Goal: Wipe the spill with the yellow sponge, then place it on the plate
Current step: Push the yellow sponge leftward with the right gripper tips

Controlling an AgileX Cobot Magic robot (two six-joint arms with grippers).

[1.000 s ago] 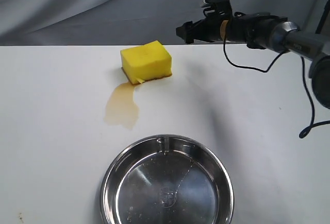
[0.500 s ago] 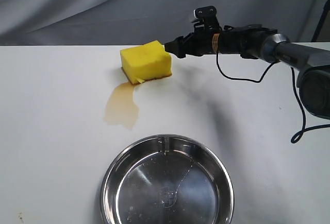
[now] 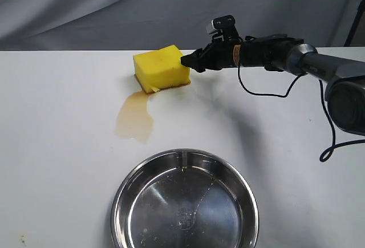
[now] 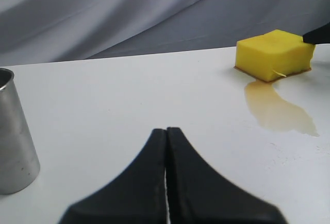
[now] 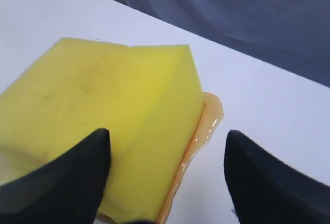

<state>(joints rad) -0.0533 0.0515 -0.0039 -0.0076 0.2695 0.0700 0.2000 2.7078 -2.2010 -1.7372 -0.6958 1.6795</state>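
Exterior view, nearest first: what sits at the front? asks one.

The plate (image 3: 117, 202), answers the other. It lies close to the camera and holds no sponge, only a few wet glints on its floor.

And behind it?

The spill (image 3: 135, 120), an amber puddle on the white table (image 3: 57, 145). It lies between the plate and the yellow sponge (image 3: 159, 65), and its thin far tail runs right up to the sponge's base. The sponge stands flat on the table, liquid round its base.

Farther back?

The right gripper (image 3: 188, 61) is at the sponge's right end. Its jaws are spread: one finger lies across a yellow face and the other stands out past the corner. No squeeze shows. The left gripper (image 4: 166, 131) is outside that view. Its fingers are pressed together on nothing, and it is well above the table, well apart from sponge and spill.

So how far along is the task?

Barely begun, the other judges. The puddle looks whole, so the grasp, the wipe and the move to the plate are all left to do.
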